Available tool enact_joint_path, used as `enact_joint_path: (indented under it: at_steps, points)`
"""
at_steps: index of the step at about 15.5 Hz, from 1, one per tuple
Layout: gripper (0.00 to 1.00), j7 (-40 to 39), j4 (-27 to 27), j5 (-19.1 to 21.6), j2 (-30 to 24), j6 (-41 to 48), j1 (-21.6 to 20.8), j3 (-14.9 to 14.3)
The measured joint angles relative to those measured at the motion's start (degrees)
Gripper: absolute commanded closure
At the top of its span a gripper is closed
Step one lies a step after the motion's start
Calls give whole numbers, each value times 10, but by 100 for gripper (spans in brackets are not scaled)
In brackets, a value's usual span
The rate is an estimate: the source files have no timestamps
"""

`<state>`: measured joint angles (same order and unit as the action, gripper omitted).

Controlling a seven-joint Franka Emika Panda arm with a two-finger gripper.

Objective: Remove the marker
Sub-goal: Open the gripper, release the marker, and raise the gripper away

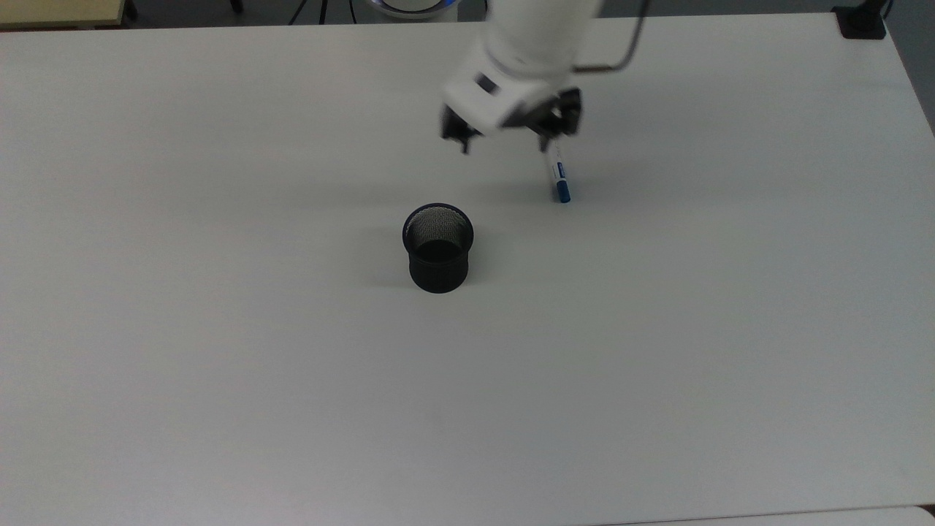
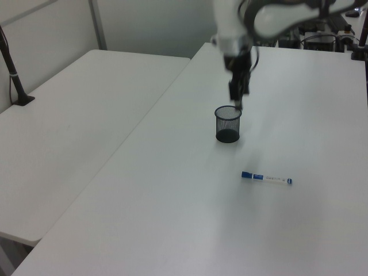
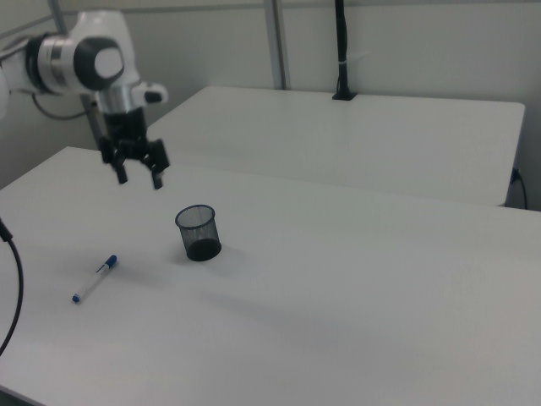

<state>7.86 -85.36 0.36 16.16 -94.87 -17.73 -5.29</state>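
Note:
The marker point(image 1: 559, 177) lies flat on the white table point(image 1: 219, 380), white barrel with its blue cap toward the top view's bottom. It also lies loose in the left view point(image 2: 266, 178) and the right view point(image 3: 95, 278). The black mesh cup point(image 1: 437, 248) stands upright and empty, apart from the marker. My gripper point(image 1: 505, 145) hangs open above the table with nothing between its fingers. In the right view the gripper point(image 3: 139, 178) is high, up and left of the cup point(image 3: 199, 233). In the left view the gripper point(image 2: 237, 99) appears just above the cup point(image 2: 227, 123).
A second white table point(image 3: 355, 144) stands beyond a gap. A black post point(image 3: 341, 51) is clamped to its far edge. A black clamp point(image 1: 862, 22) sits at the top view's upper right corner. A cable point(image 3: 13, 288) hangs at the right view's left.

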Motion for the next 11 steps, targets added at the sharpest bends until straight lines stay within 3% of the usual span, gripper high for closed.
enact_joint_path:
  at_steps: [6,11]
  points:
    - [0,-43,-35,0,-114,20,125,-2]
    - [0,-42,-52,0,-124,20,143,-2]
